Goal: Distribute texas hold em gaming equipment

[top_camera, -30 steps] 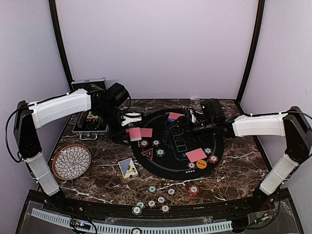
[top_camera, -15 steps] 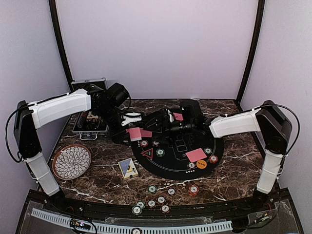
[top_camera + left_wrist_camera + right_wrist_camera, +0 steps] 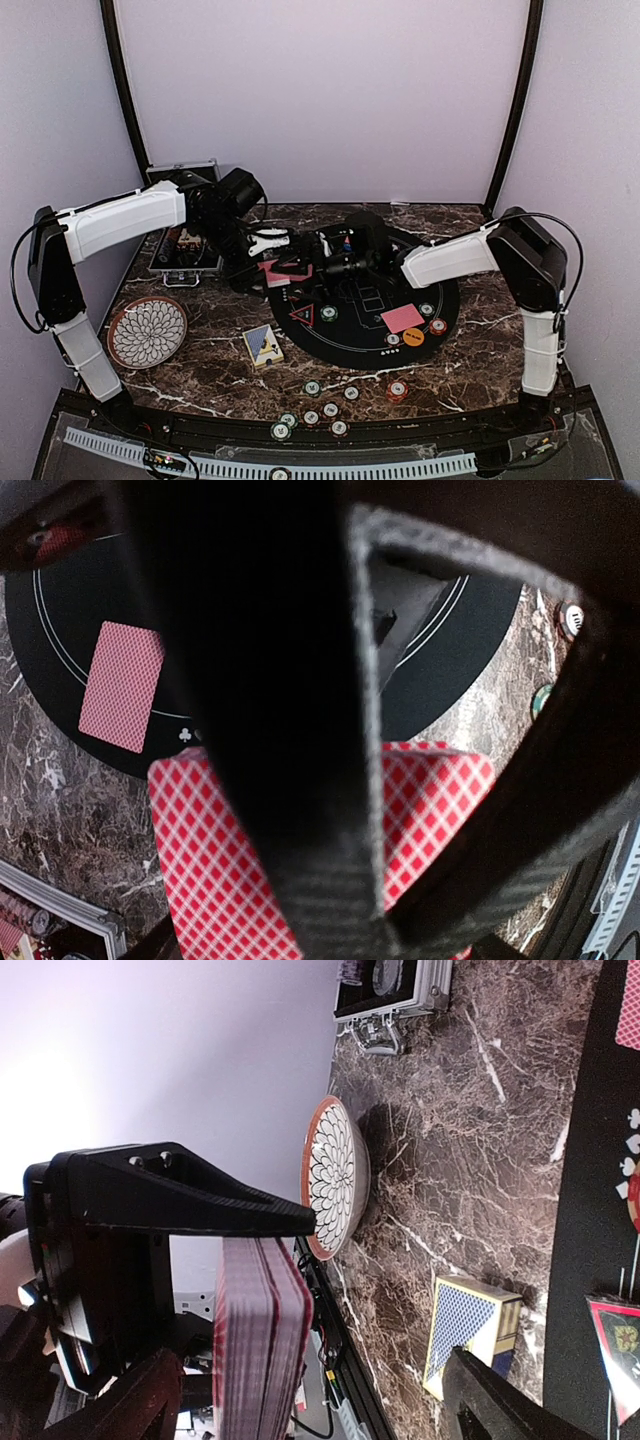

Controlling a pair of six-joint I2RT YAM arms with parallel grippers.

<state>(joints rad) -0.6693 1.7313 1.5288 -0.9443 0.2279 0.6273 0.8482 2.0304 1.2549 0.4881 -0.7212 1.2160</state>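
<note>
My left gripper (image 3: 262, 268) (image 3: 385, 920) is shut on a deck of red-backed playing cards (image 3: 277, 270) (image 3: 430, 810), held above the left rim of the round black mat (image 3: 365, 345). My right gripper (image 3: 302, 268) (image 3: 315, 1405) is open, its two fingers on either side of the deck (image 3: 262, 1340), which shows edge-on; I see no contact. Red cards lie on the mat. Poker chips (image 3: 328, 312), an orange disc (image 3: 413, 336) and a red triangle (image 3: 302, 316) (image 3: 620, 1345) lie there too. Several more chips (image 3: 313, 388) sit near the front edge.
A blue card box (image 3: 262, 344) (image 3: 470, 1335) lies left of the mat. The patterned plate (image 3: 147, 331) (image 3: 335, 1175) sits at the left edge. The open silver case (image 3: 185, 215) (image 3: 395, 990) stands in the back left corner, behind the left arm.
My right arm has swung left across the mat until its open fingers came round the deck. The left arm and deck have stayed put.
</note>
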